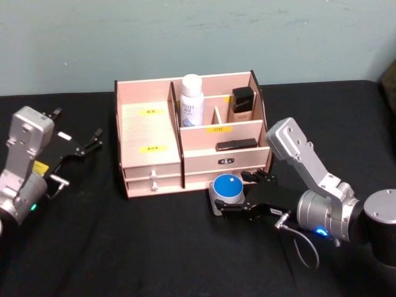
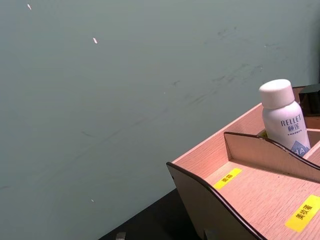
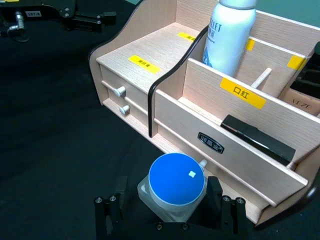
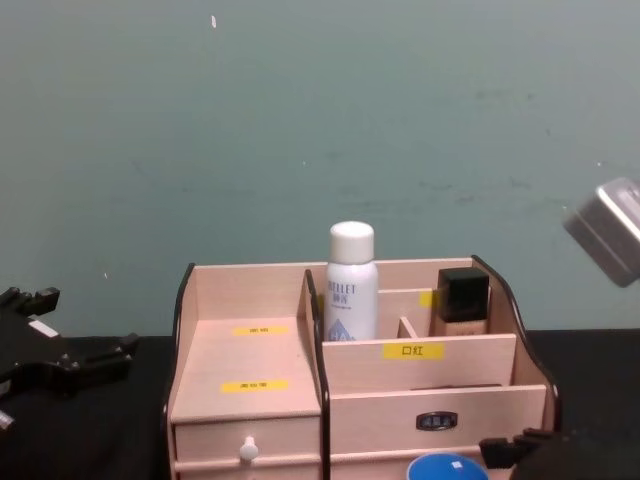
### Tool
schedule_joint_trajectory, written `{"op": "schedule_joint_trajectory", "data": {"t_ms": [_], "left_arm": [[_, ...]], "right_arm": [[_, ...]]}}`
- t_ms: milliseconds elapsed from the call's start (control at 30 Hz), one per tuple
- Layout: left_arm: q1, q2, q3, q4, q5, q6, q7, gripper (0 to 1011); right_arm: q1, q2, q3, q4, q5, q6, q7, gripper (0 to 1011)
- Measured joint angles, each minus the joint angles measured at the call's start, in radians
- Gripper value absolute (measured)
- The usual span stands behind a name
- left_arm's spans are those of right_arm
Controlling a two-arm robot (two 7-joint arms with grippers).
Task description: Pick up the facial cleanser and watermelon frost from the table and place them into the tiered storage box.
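Item one, tiered storage box [image 1: 151, 133]: light wood-grain board, dark-edged curved sides, stepped compartments, yellow labels, two small drawers with white knobs. It stands on the matte black desk [image 1: 124, 247].

Item two, facial cleanser [image 1: 192, 99]: smooth white cylindrical plastic bottle with a rounded cap, upright in the box's rear compartment.

Item three, watermelon frost [image 1: 226, 187]: squat jar, glossy blue round lid on a pale grey squared body, just in front of the box's lower front panel.

I see the right gripper [image 1: 240, 192] at that jar, its black fingers [image 3: 227, 215] open on two opposite sides of it. I cannot tell whether the jar is off the desk.

The left gripper [image 1: 98, 139] sits to the box's left, apart from it, fingers parted and empty.
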Motion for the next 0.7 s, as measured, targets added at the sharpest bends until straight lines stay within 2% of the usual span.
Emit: {"op": "schedule_joint_trajectory", "data": {"t_ms": [333, 700], "left_arm": [[0.000, 0.000, 0.000, 0.000, 0.000, 0.000, 0.000, 1010], [0.000, 0.000, 0.000, 0.000, 0.000, 0.000, 0.000, 1010]], "right_arm": [[0.021, -0.023, -0.005, 0.030, -0.017, -0.002, 0.008, 1002], [0.023, -0.032, -0.002, 0.035, -0.038, -0.003, 0.008, 1002]]}}
